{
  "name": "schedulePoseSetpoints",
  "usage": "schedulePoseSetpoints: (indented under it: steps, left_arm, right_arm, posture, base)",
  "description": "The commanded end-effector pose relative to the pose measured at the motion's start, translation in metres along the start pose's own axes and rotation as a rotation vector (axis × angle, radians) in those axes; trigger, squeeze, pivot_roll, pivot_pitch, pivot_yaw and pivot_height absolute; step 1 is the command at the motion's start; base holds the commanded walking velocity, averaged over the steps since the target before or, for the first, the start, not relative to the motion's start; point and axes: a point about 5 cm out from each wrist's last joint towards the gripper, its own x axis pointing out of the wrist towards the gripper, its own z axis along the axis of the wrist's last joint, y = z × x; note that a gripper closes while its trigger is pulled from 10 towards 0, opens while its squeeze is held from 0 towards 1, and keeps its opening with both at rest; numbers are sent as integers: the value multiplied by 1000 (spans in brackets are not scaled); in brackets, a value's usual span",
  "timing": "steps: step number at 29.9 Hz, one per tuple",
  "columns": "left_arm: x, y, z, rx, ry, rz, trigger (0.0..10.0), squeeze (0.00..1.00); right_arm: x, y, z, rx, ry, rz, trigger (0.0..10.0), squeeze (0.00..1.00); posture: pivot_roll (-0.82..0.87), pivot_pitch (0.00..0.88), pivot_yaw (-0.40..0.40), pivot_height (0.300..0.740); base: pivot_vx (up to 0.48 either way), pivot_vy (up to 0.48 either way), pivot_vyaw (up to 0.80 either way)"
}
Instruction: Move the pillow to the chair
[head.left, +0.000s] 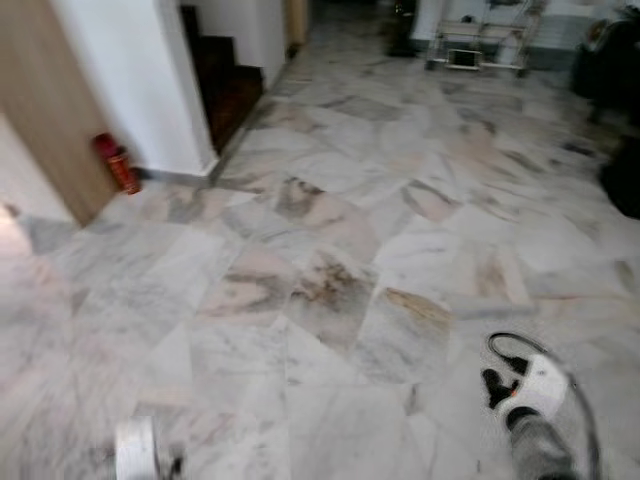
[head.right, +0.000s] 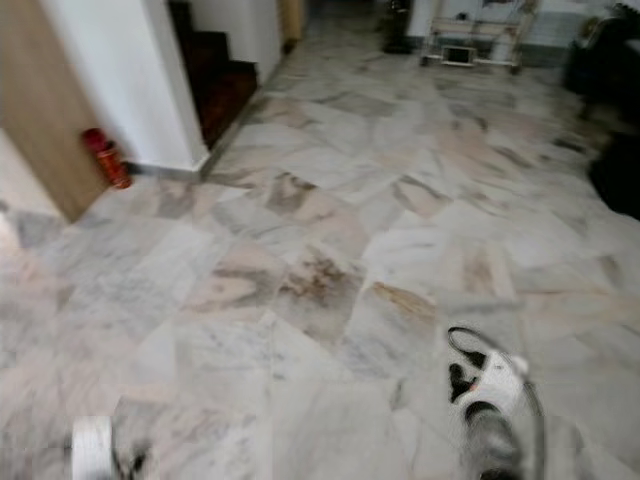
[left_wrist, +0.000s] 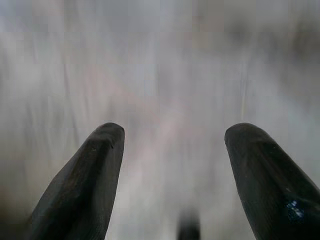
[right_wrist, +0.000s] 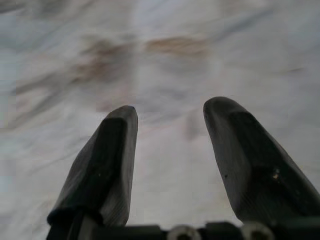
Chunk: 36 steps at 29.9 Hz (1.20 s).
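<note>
Both arms low and moving, nothing carried, looks like a walking/search phase. Left tool (left_wrist: 172, 150): fingers apart, only blurred floor between them. Right tool (right_wrist: 170, 130): fingers apart too, empty, over the marble floor (head.left: 330, 250). Pillow and chair: can't pick out either; dark shapes at the far right are too blurred to name. Room: open hall, veined marble tiles, white wall (head.left: 130, 80) with a red fire extinguisher (head.left: 117, 162) at its base, dark stairs (head.left: 225, 85) beyond, wheeled metal rack (head.left: 480, 40) at the far end.
</note>
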Motion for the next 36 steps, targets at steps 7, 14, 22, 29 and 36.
schedulePoseSetpoints:
  steps: [7,14,22,29,36]
  left_arm:
    - [-1,-8,25,-33,-209,-42,10000,0]
    - [-9,-32,72,-7,-482,-148,10000,0]
    - [-21,-48,87,53,-561,-285,10000,0]
    - [-11,-25,46,53,-328,-245,10000,0]
    - [-13,-18,-25,57,72,-171,10000,0]
  right_arm:
    - [-32,-17,-7,-160,-251,9,10000,0]
    - [-52,-5,49,-254,-591,40,10000,0]
    - [-52,11,65,-229,-645,46,10000,0]
    - [-22,-2,40,-120,-408,-79,10000,0]
    - [-11,-8,-16,-141,26,-72,10000,0]
  posture:
    - [-42,0,2,740]
    - [-43,0,-7,740]
    - [-20,0,13,740]
    - [-21,0,22,740]
    - [-25,0,-13,740]
  base:
    - [0,0,0]
    - [0,0,0]
    - [0,0,0]
    - [0,0,0]
    - [0,0,0]
